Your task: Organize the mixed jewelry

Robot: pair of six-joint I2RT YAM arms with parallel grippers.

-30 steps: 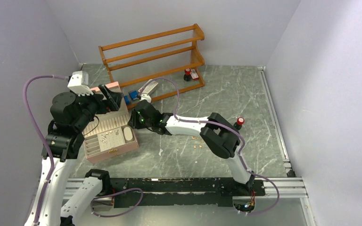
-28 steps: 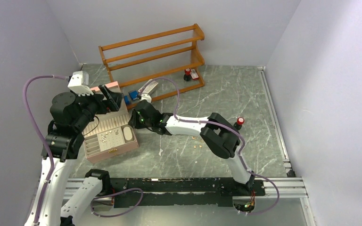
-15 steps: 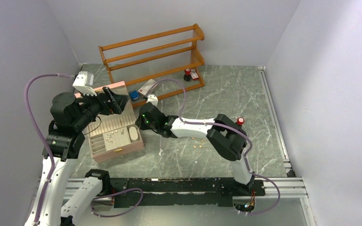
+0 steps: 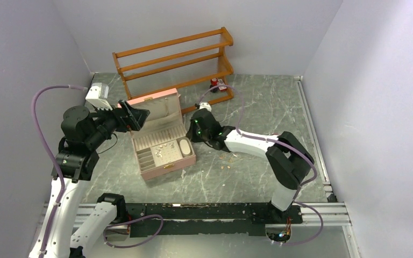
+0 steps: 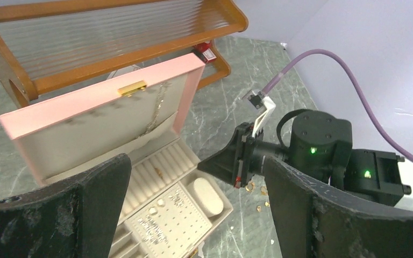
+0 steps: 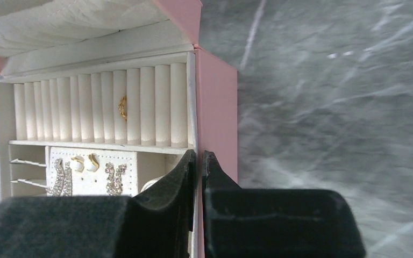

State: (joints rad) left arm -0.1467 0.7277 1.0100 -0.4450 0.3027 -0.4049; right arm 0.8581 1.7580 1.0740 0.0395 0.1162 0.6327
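The open pink box [image 4: 170,167] lies left of the table's middle with its lid [image 4: 156,109] up. Inside, a gold ring [image 6: 122,107] sits in the ring rolls and earrings [image 6: 88,164] sit on the dotted pad. Several loose gold rings [image 4: 227,159] lie on the table right of the box; they also show in the left wrist view [image 5: 250,187]. My right gripper [image 4: 191,134] is shut on the box's right wall [image 6: 215,107], one finger inside and one outside. My left gripper [image 4: 134,115] is open and empty, hovering above the box's left side [image 5: 193,215].
A wooden rack [image 4: 175,64] stands at the back, with a red-capped bottle [image 4: 214,83] at its right foot. Grey walls close in the left, back and right sides. The right arm's forearm [image 4: 253,144] lies across the table's middle.
My right gripper has dragged the pink box to the right and turned it, still gripping its wall. The left gripper has followed to the right above the box. The lid now hides the blue blocks.
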